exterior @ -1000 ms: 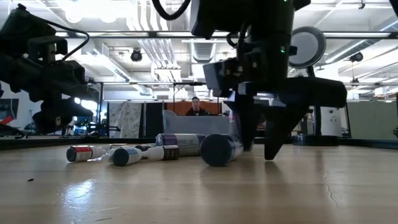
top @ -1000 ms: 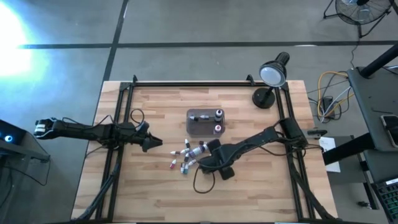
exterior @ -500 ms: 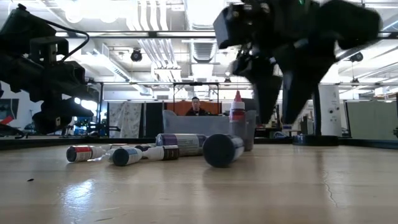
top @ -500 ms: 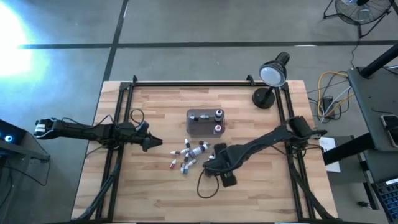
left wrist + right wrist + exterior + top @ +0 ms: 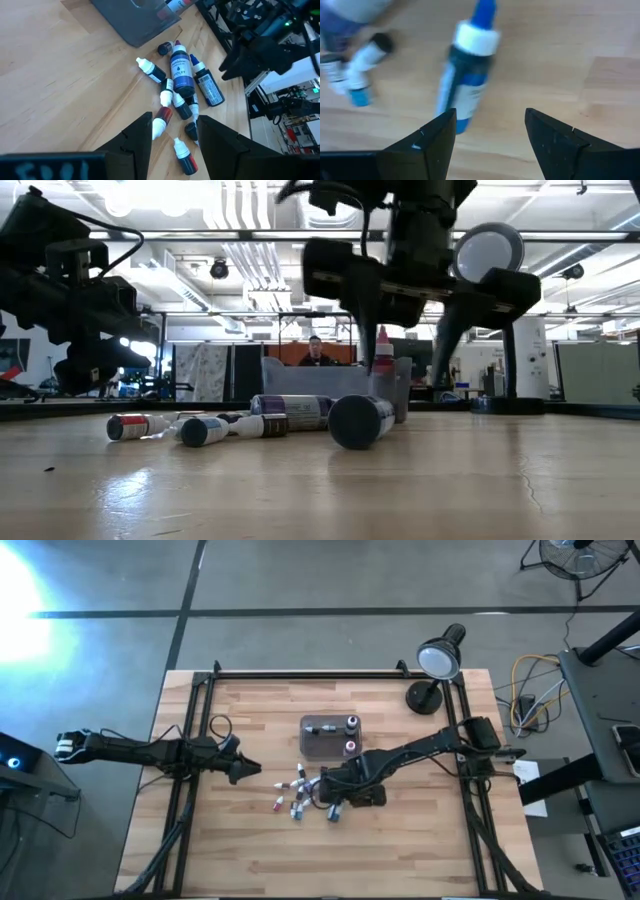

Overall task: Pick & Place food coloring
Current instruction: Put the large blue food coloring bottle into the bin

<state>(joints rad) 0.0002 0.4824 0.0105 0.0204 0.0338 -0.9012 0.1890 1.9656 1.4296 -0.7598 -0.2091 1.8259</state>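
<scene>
Beside the tray point(image 5: 318, 739), on its lamp-free front side, the food coloring bottles point(image 5: 298, 792) are strewn in a loose pile on the table point(image 5: 240, 840), several touching one another. The right gripper point(image 5: 338, 790) is held over the pile's edge farthest from the left arm, fingers spread apart and empty, with a blue-tipped bottle point(image 5: 469, 75) lying just ahead of them. A miss is judged likely if the fingers are lowered off-centre: the round bottle could be rolled away or pushed into its neighbours. The tray is seen to hold two upright bottles point(image 5: 351, 724) at one end and two lying flat point(image 5: 325, 727). The left gripper point(image 5: 248, 771) waits well apart from the tray, fingers apart, holding nothing.
</scene>
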